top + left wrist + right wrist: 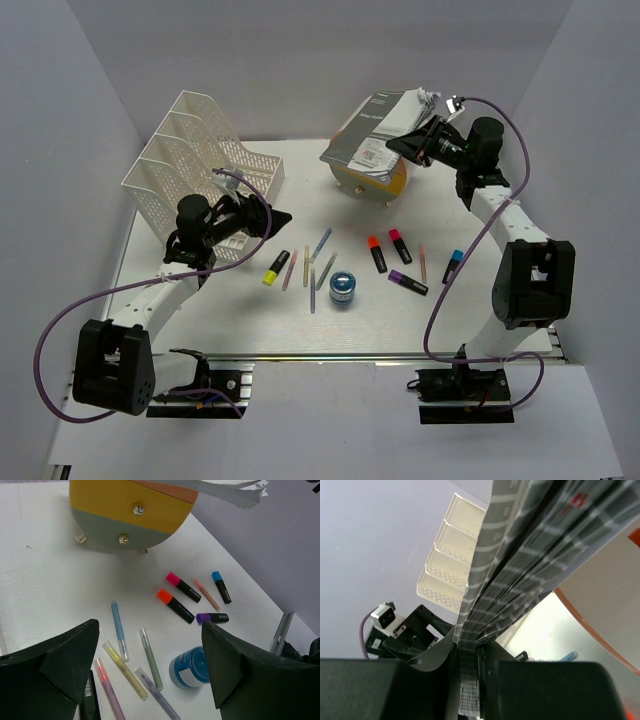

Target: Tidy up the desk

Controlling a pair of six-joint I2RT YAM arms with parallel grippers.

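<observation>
Metal rail [330, 357] along the near edge of the desk [255, 322], with a bare white strip just beyond it

The left gripper [262, 218] hangs wide open over the left side, beside the white file rack [200, 160]. The right gripper [405, 148] is clamped narrow on a stack of booklets [375, 135] over the drawer unit [372, 183] at the far edge. Highlighters [377, 253], pens and a blue round tin [342, 288] lie scattered mid-desk. The booklets' print is too small to read
</observation>
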